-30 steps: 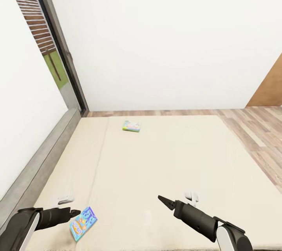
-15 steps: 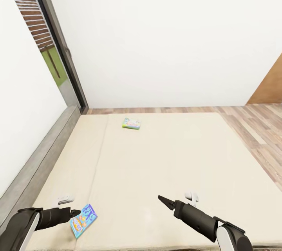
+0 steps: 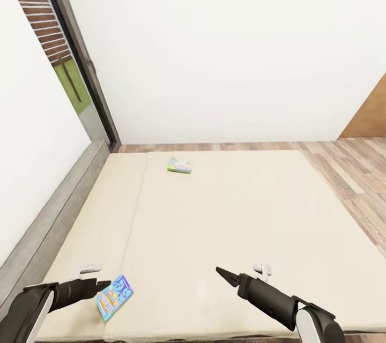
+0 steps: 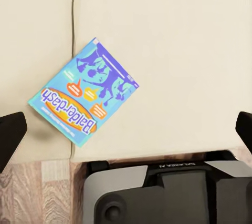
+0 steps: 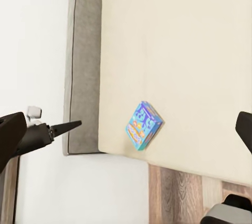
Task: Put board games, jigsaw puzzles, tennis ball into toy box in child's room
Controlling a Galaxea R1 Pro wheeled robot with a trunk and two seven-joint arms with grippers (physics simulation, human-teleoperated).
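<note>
2 board games lie on the beige bed (image 3: 230, 214): a blue board game (image 3: 113, 297) at the near left edge, and a second board game (image 3: 179, 165) far off toward the wall. The left end effector (image 3: 105, 283), its fingers apart, sits just beside the blue one. The right end effector (image 3: 221, 271) hangs over the mattress; its fingers are apart.

The head camera is looking forward and down from above the near edge of the bed (image 3: 225, 214), taking in the whole mattress up to the far wall. The left wrist camera is hanging close over the blue board game (image 4: 84, 91), facing straight down onto it. The right wrist camera is viewing that same board game (image 5: 143, 125) from farther off, across the mattress. All three views are sharing it.
</note>
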